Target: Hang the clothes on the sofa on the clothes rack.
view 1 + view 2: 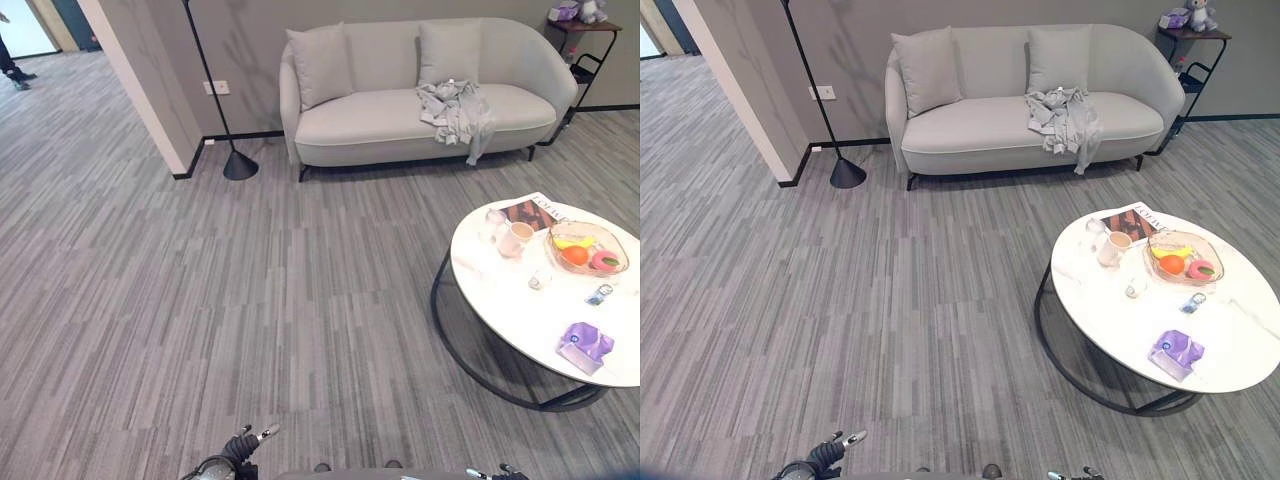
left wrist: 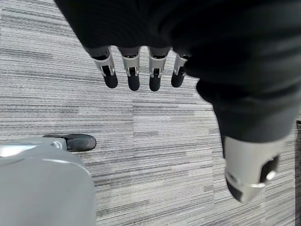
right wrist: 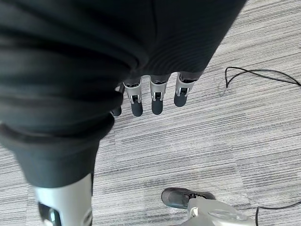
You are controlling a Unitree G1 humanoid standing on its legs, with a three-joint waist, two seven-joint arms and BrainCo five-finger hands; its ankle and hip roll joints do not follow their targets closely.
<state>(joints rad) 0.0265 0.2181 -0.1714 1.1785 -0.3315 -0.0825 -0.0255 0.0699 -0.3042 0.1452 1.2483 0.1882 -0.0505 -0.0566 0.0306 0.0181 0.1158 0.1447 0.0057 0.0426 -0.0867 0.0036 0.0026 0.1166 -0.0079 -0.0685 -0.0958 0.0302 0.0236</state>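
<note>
A crumpled light grey garment (image 1: pixel 457 112) lies on the right half of the pale grey sofa (image 1: pixel 380 120) against the far wall, one end hanging over the seat's front edge. In the right eye view the garment (image 1: pixel 1064 117) sits below the right cushion. My left hand (image 1: pixel 245 445) hangs low at the bottom edge, far from the sofa; in its wrist view the fingers (image 2: pixel 133 75) point straight down over the floor, holding nothing. My right hand (image 3: pixel 155 96) also hangs over the carpet with straight fingers and holds nothing.
A round white coffee table (image 1: pixel 520 320) stands at the right with a cup, a fruit bowl (image 1: pixel 587 250), a magazine and a purple packet. A black floor lamp (image 1: pixel 238 162) stands left of the sofa by a wall corner. A small shelf (image 1: pixel 585 45) stands at the sofa's right end.
</note>
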